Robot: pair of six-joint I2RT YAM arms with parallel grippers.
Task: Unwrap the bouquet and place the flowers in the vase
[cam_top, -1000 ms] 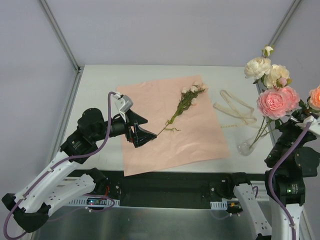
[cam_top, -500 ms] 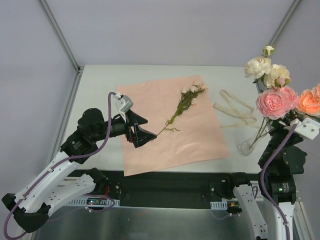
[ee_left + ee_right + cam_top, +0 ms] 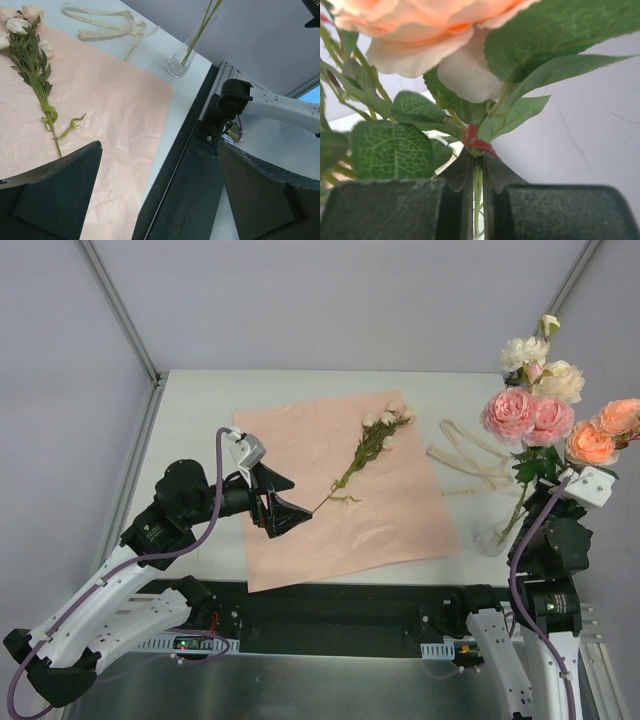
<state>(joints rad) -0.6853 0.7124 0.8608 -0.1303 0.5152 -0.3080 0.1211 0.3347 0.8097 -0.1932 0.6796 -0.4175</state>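
The right gripper has its jaws pressed together on the thin green stem of a peach rose. The stem runs straight up between them, and the bloom sits just above. The left gripper has its jaws wide apart with nothing in them, over the near left part of the pink paper. The paper lies flat on the table.

On the paper lies a spray of small roses. Its long axis slants, with the blooms to the far right and the cut end to the near left, just short of the left gripper's fingertips.

The glass vase stands upright near the table's near right edge, off the paper. Thin stems in it lean up and to the right towards a bunch of pink and cream roses high above. I cannot tell whether the held stem reaches the vase.

A cream ribbon lies loose just beside the paper's right edge, beyond the vase. It carries printed lettering, with the word "ETERNAL".
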